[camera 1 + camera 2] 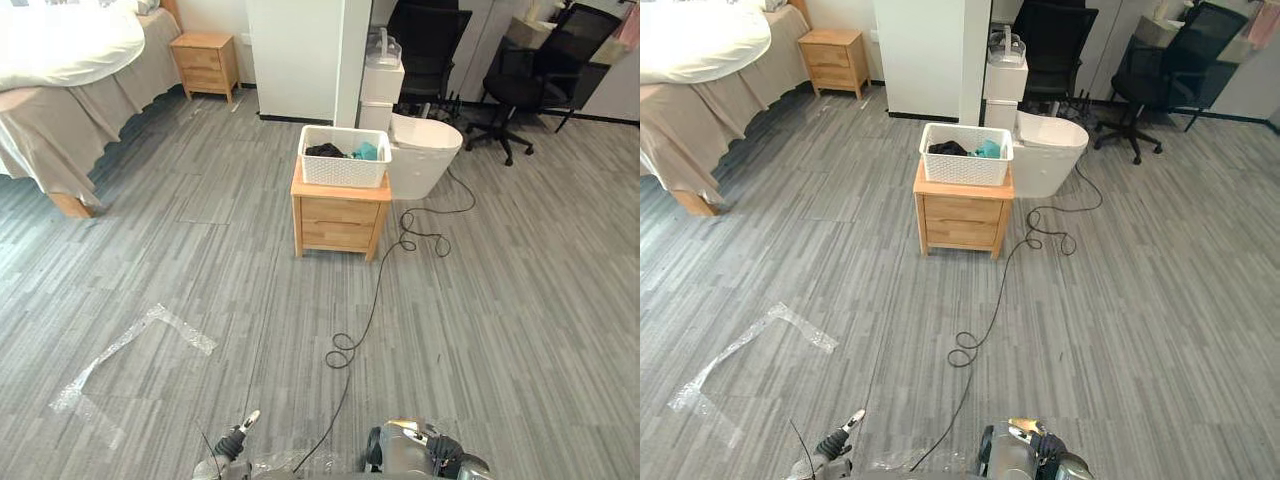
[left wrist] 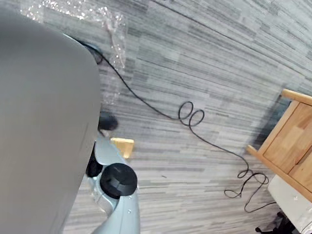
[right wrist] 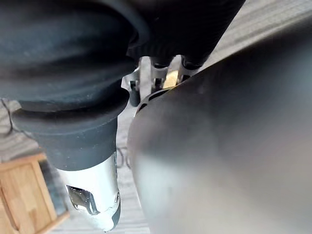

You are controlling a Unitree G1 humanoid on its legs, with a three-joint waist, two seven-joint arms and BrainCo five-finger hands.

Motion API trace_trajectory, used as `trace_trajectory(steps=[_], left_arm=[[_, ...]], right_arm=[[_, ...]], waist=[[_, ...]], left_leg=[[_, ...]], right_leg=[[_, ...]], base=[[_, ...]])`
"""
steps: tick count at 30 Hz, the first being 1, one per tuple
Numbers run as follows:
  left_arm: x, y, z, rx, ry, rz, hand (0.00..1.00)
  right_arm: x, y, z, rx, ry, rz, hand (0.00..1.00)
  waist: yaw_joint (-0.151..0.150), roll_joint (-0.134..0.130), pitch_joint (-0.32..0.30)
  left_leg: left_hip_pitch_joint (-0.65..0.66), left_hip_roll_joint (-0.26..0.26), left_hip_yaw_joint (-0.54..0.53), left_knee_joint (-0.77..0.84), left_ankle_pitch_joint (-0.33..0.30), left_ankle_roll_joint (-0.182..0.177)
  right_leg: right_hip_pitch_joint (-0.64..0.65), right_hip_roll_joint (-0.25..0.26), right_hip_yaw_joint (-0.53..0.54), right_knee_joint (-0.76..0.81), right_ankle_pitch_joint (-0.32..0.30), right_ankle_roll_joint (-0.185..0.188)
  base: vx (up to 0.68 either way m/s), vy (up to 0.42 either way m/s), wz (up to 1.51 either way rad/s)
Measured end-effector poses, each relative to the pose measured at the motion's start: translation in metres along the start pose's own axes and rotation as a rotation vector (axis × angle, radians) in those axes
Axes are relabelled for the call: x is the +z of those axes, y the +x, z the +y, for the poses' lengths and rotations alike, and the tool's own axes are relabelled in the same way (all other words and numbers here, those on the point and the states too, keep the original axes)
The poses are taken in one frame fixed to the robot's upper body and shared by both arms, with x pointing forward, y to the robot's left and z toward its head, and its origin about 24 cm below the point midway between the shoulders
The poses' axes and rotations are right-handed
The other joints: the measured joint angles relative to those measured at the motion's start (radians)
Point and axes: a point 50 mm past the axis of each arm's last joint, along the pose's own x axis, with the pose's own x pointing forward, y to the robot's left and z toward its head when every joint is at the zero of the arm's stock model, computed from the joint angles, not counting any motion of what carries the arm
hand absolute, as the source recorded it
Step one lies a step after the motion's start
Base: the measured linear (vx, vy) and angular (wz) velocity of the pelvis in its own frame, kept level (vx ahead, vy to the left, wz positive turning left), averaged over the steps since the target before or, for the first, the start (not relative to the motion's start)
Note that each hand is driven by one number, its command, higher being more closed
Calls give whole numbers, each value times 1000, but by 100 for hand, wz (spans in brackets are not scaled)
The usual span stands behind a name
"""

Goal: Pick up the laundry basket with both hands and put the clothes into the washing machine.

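A white laundry basket (image 1: 345, 158) stands on a wooden nightstand (image 1: 338, 218) a few steps ahead of me, with dark and teal clothes (image 1: 345, 151) inside. A white toilet sits on the floor right beside the nightstand. Both hands hang low at the near edge, far from the basket. My left hand (image 1: 238, 438) shows at the lower left. My right hand (image 1: 432, 450) shows at the lower right; in its wrist view the thumb (image 3: 92, 195) sticks out straight, the fingers (image 3: 155, 73) run straight, and it holds nothing.
A bed (image 1: 60, 70) and a second nightstand (image 1: 205, 62) stand at the far left. A white pillar (image 1: 300, 55) and a white cabinet (image 1: 381, 85) rise behind the basket. Office chairs (image 1: 520, 80) stand at the far right. Clear tape (image 1: 130, 350) marks the floor.
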Motion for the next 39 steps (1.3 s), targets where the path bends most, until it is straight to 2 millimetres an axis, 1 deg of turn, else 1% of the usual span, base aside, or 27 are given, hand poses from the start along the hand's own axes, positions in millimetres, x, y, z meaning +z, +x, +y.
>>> trace_trajectory(steps=[2,3,5,7,8,9,10,12,13,15,16,19,21,22,23,25,26,27,29,30,32,33,34,35,36,37,39], left_arm=[[3,1,-1,-7,11,-6,0],[2,1,-1,-8,11,-3,0],[-3,0,-1,2,-37,6,0],[-12,-3,6,39,-134,20,0],[-12,-3,6,43,-201,10,0],[-21,-6,7,53,-266,22,0],[-25,-7,8,56,-269,31,0],[-35,-10,15,69,-254,62,0],[-35,-12,23,80,-233,64,0],[-30,-11,23,79,-243,47,0],[-27,-10,23,79,-264,30,0],[-27,-10,19,72,-264,27,0],[-37,-12,15,75,-285,57,0],[-41,-13,16,81,-299,70,0],[-51,-15,14,82,-299,101,0],[-47,-16,26,91,-237,100,0],[-38,-13,27,77,-176,82,0],[-24,-9,29,62,-111,52,0],[-11,-5,22,36,-71,22,0],[3,-1,11,4,-45,-22,0],[15,2,1,-20,-59,-62,0],[22,3,-4,-33,-70,-89,0],[22,2,-6,-41,-72,-102,0],[22,2,-4,-34,-75,-102,0],[15,1,-5,-31,-92,-85,0],[-4,-3,-8,-28,-135,-44,0],[-15,-6,-9,-20,-169,-27,0]], right_arm=[[-3,-1,-5,-21,44,6,0],[-8,-2,-12,-46,73,27,0],[-15,-6,-23,-80,129,35,0],[-28,-12,-35,-126,189,53,0],[-30,-14,-40,-150,230,57,0],[-30,-15,-44,-158,235,54,0],[-29,-16,-46,-162,225,51,0],[-22,-13,-43,-141,155,60,0],[-9,-6,-28,-91,74,42,0],[2,-2,-18,-68,55,20,0],[20,4,-2,-33,26,-21,0],[30,4,-2,-30,15,-67,0],[25,-1,-19,-68,9,-74,0],[20,-3,-24,-83,17,-65,0],[5,-8,-37,-120,40,-29,0],[-31,-16,-47,-164,125,62,0],[-50,-21,-49,-182,180,114,0],[-62,-24,-49,-193,211,152,0],[-67,-27,-52,-211,257,149,0],[-65,-28,-55,-224,289,128,0],[-65,-28,-55,-236,347,112,0],[-69,-28,-53,-243,388,115,0],[-77,-29,-48,-240,409,131,0],[-83,-29,-41,-228,420,149,0],[-82,-28,-39,-226,419,153,0],[-77,-28,-43,-238,405,136,0],[-66,-25,-46,-231,362,108,0]], waist=[[-27,-8,5],[-32,-10,7],[-40,15,8],[-48,59,-3],[-30,73,3],[-9,96,19],[6,98,31],[42,96,50],[67,53,58],[69,40,61],[72,27,68],[91,52,55],[111,72,33],[114,74,28],[108,75,5],[86,27,-27],[57,-8,-15],[36,-25,9],[28,3,27],[10,33,30],[7,41,30],[7,40,26],[11,20,11],[16,-17,-2],[16,-24,-10],[22,20,-25],[19,41,-37]], left_leg=[[13,18,-46,-34,-14,-21],[29,24,-69,-43,-32,-37],[52,73,-101,-12,-103,-33],[7,139,-142,234,-150,-51],[-125,162,-153,549,-69,-83],[-229,183,-179,822,91,-118],[-264,192,-179,938,105,-135],[-334,191,-137,1177,88,-119],[-443,184,-44,1182,67,-102],[-510,183,-5,1051,61,-93],[-540,157,36,661,65,-100],[-487,153,88,107,133,-144],[-509,136,192,86,144,-111],[-502,128,193,122,204,-55],[-475,117,202,155,299,10],[-391,40,205,138,249,15],[-308,-25,175,110,216,37],[-229,-63,136,106,187,39],[-134,-60,104,80,156,34],[-58,-48,61,26,149,31],[-5,-37,25,-9,143,22],[27,-30,14,-22,118,4],[43,-33,17,-25,81,-11],[59,-52,12,-19,55,-31],[70,-42,10,-8,32,-39],[68,-3,21,30,12,-65],[30,27,33,138,-19,-104]], right_leg=[[30,-6,-31,-369,116,25],[31,-13,-4,-420,146,26],[16,10,26,-303,150,-19],[57,76,-7,-239,116,-75],[106,114,-23,-250,76,-95],[198,176,-17,-309,59,-126],[243,205,-7,-332,56,-140],[370,252,47,-377,32,-183],[475,259,106,-438,33,-182],[519,260,132,-470,36,-175],[568,255,169,-506,32,-152],[640,264,222,-580,17,-127],[735,228,222,-617,-76,-65],[751,213,234,-586,-93,-46],[721,191,241,-428,-107,-23],[554,103,198,23,-43,8],[477,40,177,268,155,31],[406,0,164,452,163,19],[317,-11,132,531,52,-33],[248,-22,63,420,-28,-34],[217,-6,35,157,-54,-8],[225,20,37,-94,-23,14],[234,27,58,-306,110,-8],[233,14,60,-367,267,-37],[252,13,47,-363,220,-46],[276,49,35,-387,217,-49],[332,77,19,-460,191,-60]], base=[[398,-254,56],[440,-303,58],[539,-361,65],[625,-359,72],[644,-375,1],[639,-380,-29],[654,-325,-63],[733,-328,-92],[700,-303,-94],[545,-173,-70],[527,-76,-62],[516,29,-66],[645,207,-90],[684,282,-62],[725,315,-12],[702,291,43],[694,191,103],[691,150,102],[684,106,71],[586,74,71],[459,-16,87],[602,-95,110],[628,-164,99],[534,-190,62],[519,-219,17],[475,-199,7],[403,-162,12]])
